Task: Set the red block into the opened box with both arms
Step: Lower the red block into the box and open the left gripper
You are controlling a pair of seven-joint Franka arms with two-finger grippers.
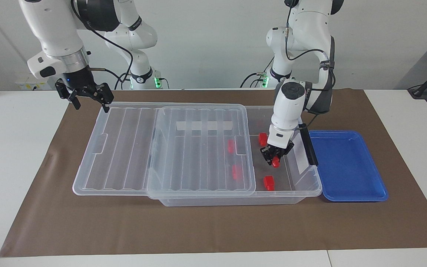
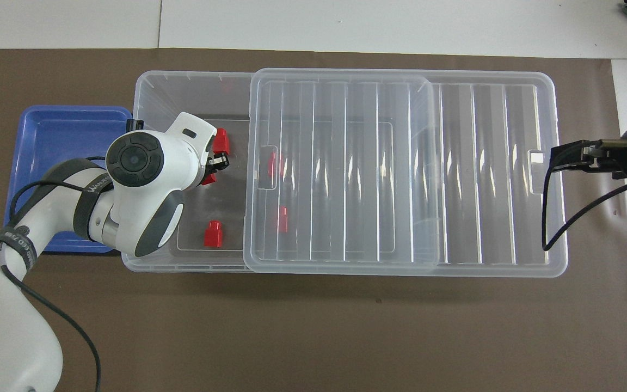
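Observation:
The clear box has its ribbed lid slid toward the right arm's end, leaving the end by the left arm uncovered. My left gripper reaches down into that uncovered end, shut on a red block held low over the box floor. Two red blocks lie on the uncovered floor. Two more show through the lid. My right gripper hangs open and empty in the air over the lid's end.
A shallow blue tray sits against the box at the left arm's end, with nothing in it. A black latch bar stands up at that end of the box. Brown mat covers the table.

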